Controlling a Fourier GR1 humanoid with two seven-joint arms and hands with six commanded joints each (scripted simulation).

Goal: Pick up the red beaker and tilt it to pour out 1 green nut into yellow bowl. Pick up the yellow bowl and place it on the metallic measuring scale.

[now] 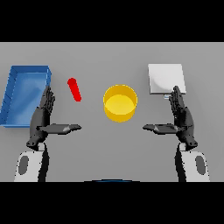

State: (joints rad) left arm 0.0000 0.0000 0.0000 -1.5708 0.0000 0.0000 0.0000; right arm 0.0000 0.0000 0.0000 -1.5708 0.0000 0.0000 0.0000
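Grey surface [109,57] fills your view, and everything on it sits apart from everything else. At your far left lies the biggest item, a blue tray [13,103] with raised walls, shown at a slant. Across from it, at the far right, you have the metallic measuring scale [166,78], a pale square plate with nothing resting on it. Between them, near the middle, stands the yellow bowl [120,114], upright with its mouth toward you; you can see that nothing lies inside. Your left robot hand [43,120] hovers just beside the tray's near right corner, fingers straight and pointing away, thumb stretched inward toward the centre, holding nothing. Your right robot hand [181,120] mirrors it just below the scale, fingers straight, thumb pointing inward, likewise empty. Smallest is the red beaker [74,89], tilted, between tray and bowl, just beyond the left fingertips.
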